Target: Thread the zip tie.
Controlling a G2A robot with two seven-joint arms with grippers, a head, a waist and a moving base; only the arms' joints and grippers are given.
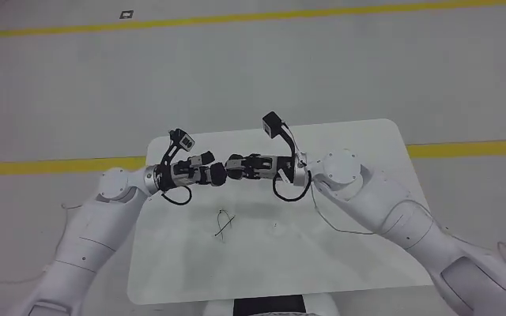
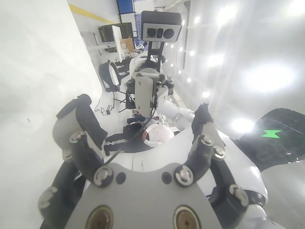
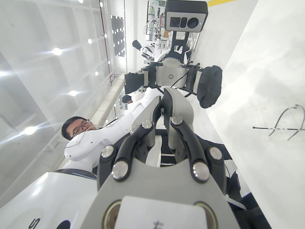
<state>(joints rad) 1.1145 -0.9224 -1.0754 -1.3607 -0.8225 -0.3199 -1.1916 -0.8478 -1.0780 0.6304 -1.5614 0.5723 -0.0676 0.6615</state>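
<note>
Black and thin, the zip tie is seen lying flat on the white table, bent into a loose curve and touched by neither arm. It is placed near the middle of the tabletop, on the robot's side of the two wrists and well below them. Both arms are held above the table with their ends turned toward each other, almost tip to tip. The left gripper is spread wide, its two dark padded fingers set far apart with nothing between them. The right gripper is pressed together, its ribbed fingertips meeting, and no object can be made out between them. In the right wrist view the zip tie is shown off to the side on the bare tabletop, one end curled upward, well apart from both grippers.
</note>
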